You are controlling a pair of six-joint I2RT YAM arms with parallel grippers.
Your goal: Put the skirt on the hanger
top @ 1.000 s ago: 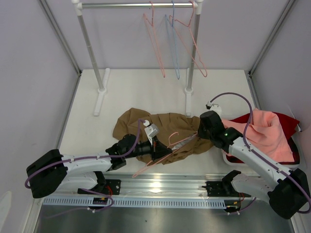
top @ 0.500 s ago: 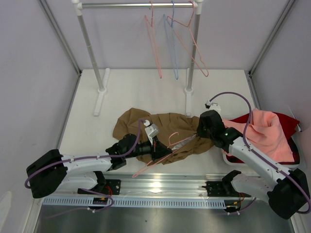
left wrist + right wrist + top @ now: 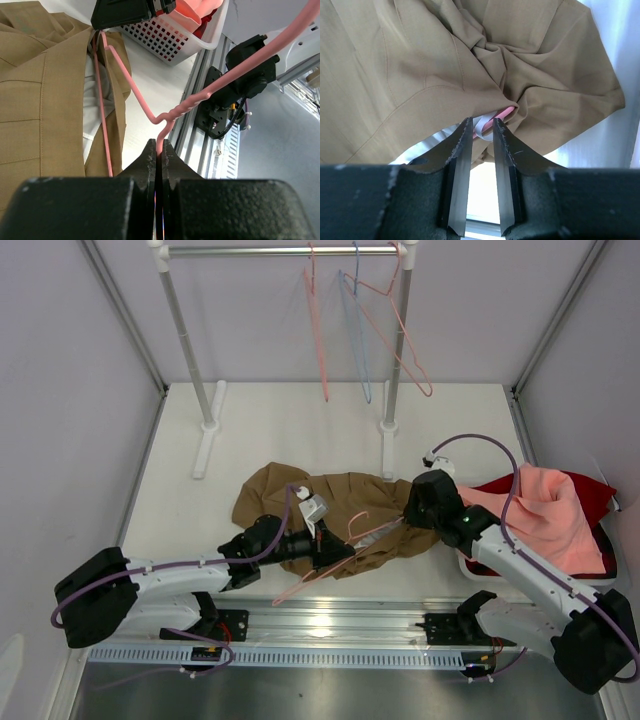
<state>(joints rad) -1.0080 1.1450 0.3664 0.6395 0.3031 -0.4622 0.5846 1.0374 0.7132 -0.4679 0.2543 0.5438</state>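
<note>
The left claw (image 3: 159,150) is clamped shut on the twisted neck of the hanger (image 3: 134,87), low over the tabletop (image 3: 280,430) at the near edge of the skirt (image 3: 270,495). The skirt lies crumpled at mid-tabletop between both arms. The hanger's pink wire runs rightward from that claw across the skirt's open edge and pale lining. The right claw (image 3: 480,122) is narrow, its tips at the skirt's hem just where wire and lining emerge. I cannot tell whether it pinches them.

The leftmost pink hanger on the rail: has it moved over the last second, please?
Yes. The leftmost pink hanger has swung left, its lower tip now further from the rack's right post.
</note>
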